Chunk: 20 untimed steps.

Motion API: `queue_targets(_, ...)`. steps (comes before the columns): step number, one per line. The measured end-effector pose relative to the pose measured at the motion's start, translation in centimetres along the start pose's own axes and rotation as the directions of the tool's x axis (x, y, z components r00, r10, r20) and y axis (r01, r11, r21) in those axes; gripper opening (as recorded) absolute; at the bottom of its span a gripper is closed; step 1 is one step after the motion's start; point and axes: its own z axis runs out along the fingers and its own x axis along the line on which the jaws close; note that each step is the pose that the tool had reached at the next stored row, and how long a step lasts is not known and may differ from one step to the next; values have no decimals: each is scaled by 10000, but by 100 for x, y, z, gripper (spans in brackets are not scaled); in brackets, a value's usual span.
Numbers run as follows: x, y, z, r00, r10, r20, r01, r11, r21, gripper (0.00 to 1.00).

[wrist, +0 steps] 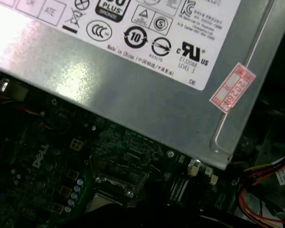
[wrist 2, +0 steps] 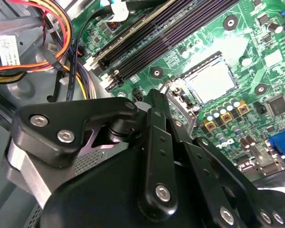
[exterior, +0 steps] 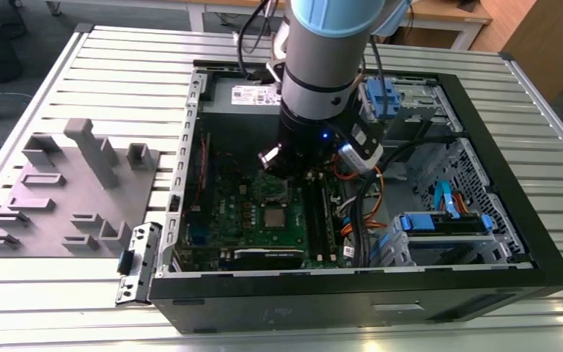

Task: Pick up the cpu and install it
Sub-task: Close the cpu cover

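In the exterior view an open computer case (exterior: 360,301) is lying on its side on a table (exterior: 86,308) of metal slats. The robot arm (exterior: 330,66) is reaching down into the case from twelve o'clock. Its end is hanging over the green motherboard (exterior: 237,213).

In the second wrist view the gripper (wrist 2: 156,109) is showing as black links and screws close in front of the camera. The gripper is closed, and it is not carrying anything that I can see.

The cpu (exterior: 275,218) is lying flat on the motherboard, at six o'clock from the arm's end in the exterior view. A metal frame with a dark middle (exterior: 278,191) is sitting just beside it at twelve o'clock. In the second wrist view the cpu (wrist 2: 210,80) is shining as a pale silver square inside a dark socket border. It is near the gripper but apart from it. Long black memory slots (wrist 2: 171,33) are running beside the socket, and a bundle of orange and yellow cables (wrist 2: 61,33) is curving past them.

A grey tray (exterior: 56,198) with raised blocks and recesses is lying on the table at nine o'clock from the case. The power supply (exterior: 237,95) is sitting inside the case at twelve o'clock. In the first wrist view its grey labelled side (wrist: 133,90) is lying next to the dark board. Blue drive holders (exterior: 443,224) are sitting at four o'clock inside the case
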Motion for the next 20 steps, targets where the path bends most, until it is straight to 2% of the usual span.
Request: queue_targets(20,51,-122,-9,10000,1,-14,-1,10000,-16,11)
